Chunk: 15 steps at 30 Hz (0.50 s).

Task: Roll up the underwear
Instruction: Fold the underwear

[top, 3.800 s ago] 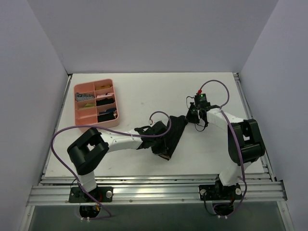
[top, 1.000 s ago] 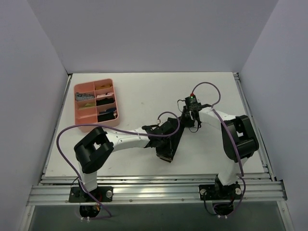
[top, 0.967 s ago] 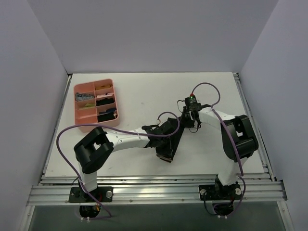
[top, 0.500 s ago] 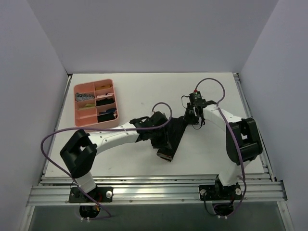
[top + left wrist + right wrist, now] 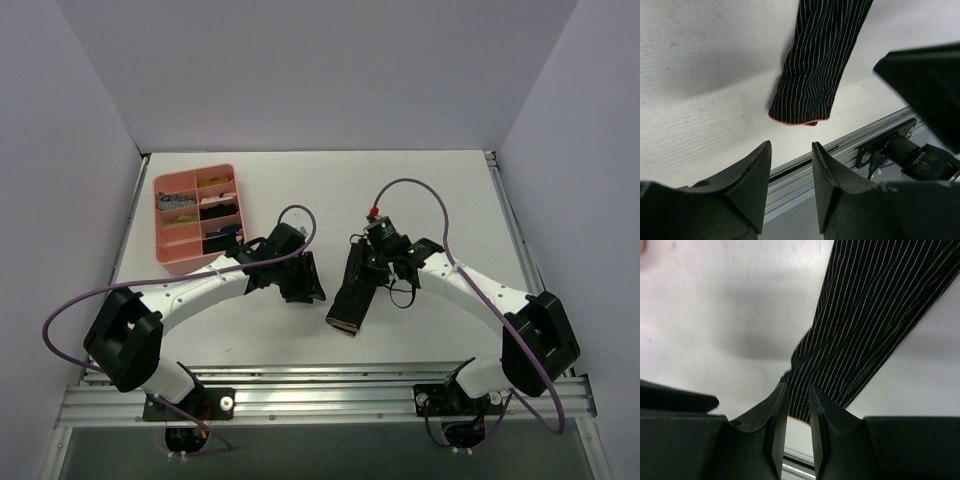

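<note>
The underwear (image 5: 352, 295) lies on the white table as a long narrow folded black strip, with its reddish-brown band at the near end. In the left wrist view it is pinstriped (image 5: 815, 65), and in the right wrist view it lies just beyond the fingers (image 5: 865, 325). My left gripper (image 5: 303, 285) is open and empty, left of the strip and apart from it; it also shows in its own wrist view (image 5: 791, 145). My right gripper (image 5: 366, 268) hovers over the strip's far part, jaws slightly apart with nothing between them (image 5: 798, 386).
A pink divided tray (image 5: 192, 258) holding several small rolled garments stands at the back left. The aluminium rail (image 5: 320, 395) runs along the table's near edge, just beyond the strip's near end (image 5: 840, 145). Grey walls enclose the table.
My left gripper has let go of the underwear and drawn back to the left. My right arm has swung in over the strip's far end. The underwear still lies as a narrow strip.
</note>
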Motion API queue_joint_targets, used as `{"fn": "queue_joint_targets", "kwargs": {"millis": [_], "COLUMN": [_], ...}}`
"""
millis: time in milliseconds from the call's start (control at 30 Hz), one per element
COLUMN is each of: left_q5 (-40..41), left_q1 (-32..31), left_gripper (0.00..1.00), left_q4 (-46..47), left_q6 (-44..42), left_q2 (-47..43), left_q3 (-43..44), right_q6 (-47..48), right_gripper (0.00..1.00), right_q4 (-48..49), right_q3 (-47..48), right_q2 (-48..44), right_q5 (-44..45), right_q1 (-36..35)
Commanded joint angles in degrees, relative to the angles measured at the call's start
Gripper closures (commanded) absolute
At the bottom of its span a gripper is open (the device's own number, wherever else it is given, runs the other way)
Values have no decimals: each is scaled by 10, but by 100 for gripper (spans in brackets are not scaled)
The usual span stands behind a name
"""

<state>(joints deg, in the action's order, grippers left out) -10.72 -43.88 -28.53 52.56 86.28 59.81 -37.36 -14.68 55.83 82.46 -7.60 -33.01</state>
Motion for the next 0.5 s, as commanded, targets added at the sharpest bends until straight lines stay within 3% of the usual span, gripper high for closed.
{"fn": "queue_joint_targets", "kwargs": {"millis": [0, 300, 467], "left_q5": [-33, -49, -60], "left_q1": [0, 6, 6], "left_gripper": [54, 54, 54], "left_q4": [30, 80, 109], "left_q6": [-14, 18, 26], "left_q2": [6, 23, 37], "left_q3": [-8, -57, -78], "right_q6": [-60, -140, -139], "right_gripper": [80, 80, 81], "right_q4": [-4, 105, 105], "right_q3": [-57, -196, -222], "right_q2": [-42, -56, -61], "right_q5": [-4, -44, -38], "right_q1": [-26, -103, -108]}}
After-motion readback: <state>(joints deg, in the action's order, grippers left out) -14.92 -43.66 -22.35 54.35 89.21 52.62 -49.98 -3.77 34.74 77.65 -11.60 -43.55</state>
